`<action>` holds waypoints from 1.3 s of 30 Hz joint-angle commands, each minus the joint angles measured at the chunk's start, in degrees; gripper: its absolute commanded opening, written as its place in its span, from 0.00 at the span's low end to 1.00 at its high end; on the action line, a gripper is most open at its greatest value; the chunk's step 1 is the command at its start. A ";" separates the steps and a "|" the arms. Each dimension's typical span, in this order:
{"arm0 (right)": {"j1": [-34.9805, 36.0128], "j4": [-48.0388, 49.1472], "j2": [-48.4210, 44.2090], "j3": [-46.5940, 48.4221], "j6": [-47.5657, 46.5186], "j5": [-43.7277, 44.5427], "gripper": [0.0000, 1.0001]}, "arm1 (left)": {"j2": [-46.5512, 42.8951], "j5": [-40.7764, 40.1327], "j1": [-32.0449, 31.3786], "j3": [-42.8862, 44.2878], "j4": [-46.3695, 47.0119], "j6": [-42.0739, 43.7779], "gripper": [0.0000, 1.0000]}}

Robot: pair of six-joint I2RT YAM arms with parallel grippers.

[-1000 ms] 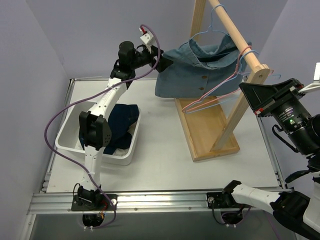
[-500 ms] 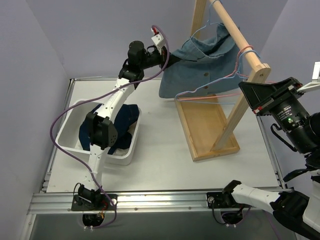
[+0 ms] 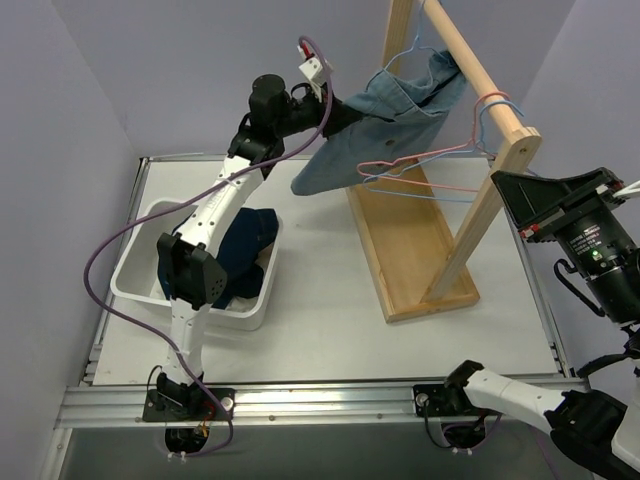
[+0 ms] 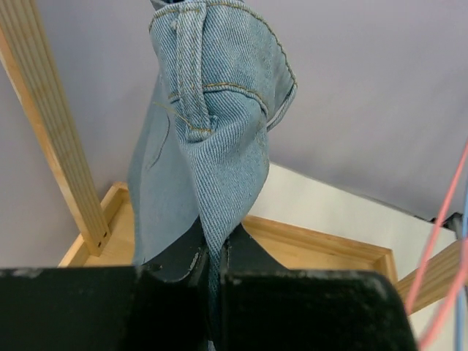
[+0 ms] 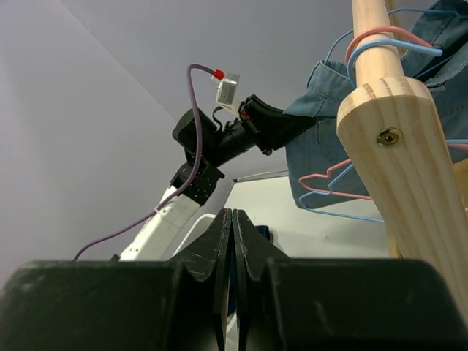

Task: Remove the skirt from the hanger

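Observation:
A light-blue denim skirt shows in every view. The pink-red wire hanger (image 3: 425,156) hangs bare by its hook from the wooden rod (image 3: 470,58), and it also shows in the right wrist view (image 5: 330,176). My left gripper (image 3: 335,112) is raised high beside the rack and shut on a fold of the light-blue denim skirt (image 3: 395,115). In the left wrist view the denim (image 4: 216,124) runs down between the closed jaws of that gripper (image 4: 214,247). My right gripper (image 5: 232,221) is shut with nothing in it, off to the right of the rack.
A white bin (image 3: 130,288) at the left holds a dark-blue garment (image 3: 245,243). The wooden rack's base tray (image 3: 410,255) lies on the table. Light-blue wire hangers (image 3: 440,192) hang beside the pink one. Purple walls close in on both sides.
My left gripper shut on the denim skirt's edge and drew it up and to the left, so the skirt now slants towards the gripper. The wire hangers rose a little. The right gripper stayed shut.

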 commanded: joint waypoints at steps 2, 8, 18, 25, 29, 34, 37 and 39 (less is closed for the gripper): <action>0.47 3.23 -0.61 0.02 -0.79 1.49 0.00 | -7.12 2.38 0.74 0.97 9.30 -9.00 0.02; 0.47 2.35 -0.61 -0.33 -1.40 0.88 0.00 | -10.19 4.59 3.20 -2.19 16.60 -16.83 0.02; 0.56 -1.25 0.79 2.75 -2.37 0.88 0.00 | -14.50 4.85 4.26 -8.86 21.35 -23.17 0.02; 0.47 -3.28 2.73 2.31 -3.25 -0.96 0.10 | -24.76 7.74 5.75 -22.65 25.65 -25.02 0.02; 0.56 -2.40 3.17 0.82 -3.69 -2.37 0.20 | -31.81 7.49 6.98 -30.39 23.11 -22.47 0.02; 0.47 -0.82 4.57 -1.82 -4.04 -5.18 0.39 | -40.06 8.11 8.47 -36.55 17.24 -21.07 0.02; 0.47 -0.64 6.85 -2.00 -4.83 -8.25 0.46 | -45.68 5.74 8.39 -39.89 8.36 -17.73 0.02; 0.56 -0.12 8.17 -2.35 -5.44 -9.22 0.50 | -48.24 5.38 8.48 -42.70 1.27 -15.45 0.02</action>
